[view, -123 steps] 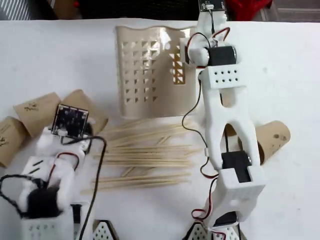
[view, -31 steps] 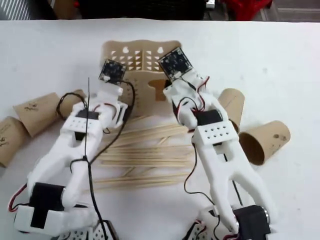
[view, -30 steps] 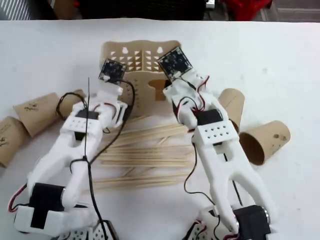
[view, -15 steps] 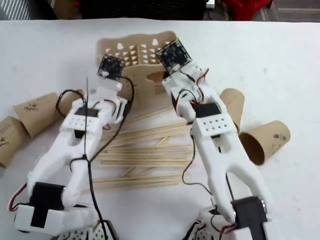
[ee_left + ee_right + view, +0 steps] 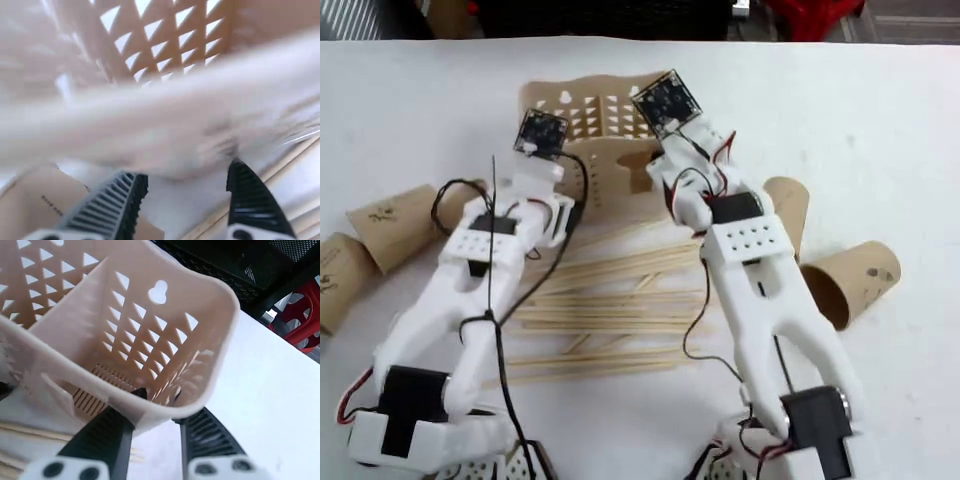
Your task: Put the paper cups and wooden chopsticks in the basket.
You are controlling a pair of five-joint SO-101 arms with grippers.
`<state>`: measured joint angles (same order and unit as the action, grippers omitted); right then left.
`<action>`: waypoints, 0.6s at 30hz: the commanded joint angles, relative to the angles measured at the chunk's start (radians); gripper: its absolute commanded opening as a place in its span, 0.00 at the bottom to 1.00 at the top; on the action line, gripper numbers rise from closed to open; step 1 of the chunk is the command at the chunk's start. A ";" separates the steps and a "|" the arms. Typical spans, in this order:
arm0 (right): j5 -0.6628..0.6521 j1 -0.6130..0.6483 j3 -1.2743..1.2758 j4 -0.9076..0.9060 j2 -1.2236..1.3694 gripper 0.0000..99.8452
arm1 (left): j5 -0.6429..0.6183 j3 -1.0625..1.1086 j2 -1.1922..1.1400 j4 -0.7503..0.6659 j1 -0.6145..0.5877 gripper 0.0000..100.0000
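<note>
The basket is found at twelve o'clock on the table. Its rim wall is pinched by the right claw. The left claw is held spread just beside the rim, with nothing in it. The chopsticks are heaped at the centre, and paper cups are left lying at nine and three o'clock. The basket is judged to be in positioning, with loading not yet begun. Next it should be settled steady and released, and then a bundle of chopsticks or a cup taken up.

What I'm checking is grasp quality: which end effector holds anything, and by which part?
The right end effector grips the basket by its rim, straddling the wall. The left end effector is open, holding nothing.
</note>
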<state>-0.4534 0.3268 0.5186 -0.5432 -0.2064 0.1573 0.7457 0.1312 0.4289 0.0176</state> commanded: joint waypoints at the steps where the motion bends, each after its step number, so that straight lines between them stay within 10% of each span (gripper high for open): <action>1: 0.011 0.007 0.003 -0.130 -0.093 0.02 | -0.014 -0.034 0.013 -0.025 0.004 0.26; 18: 0.078 0.010 0.003 -0.282 -0.226 0.22 | -0.021 -0.094 0.007 0.066 -0.001 0.26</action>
<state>-0.3828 0.3391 0.5324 -0.7764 -0.3629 0.1481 0.7165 0.1327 0.5010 0.0269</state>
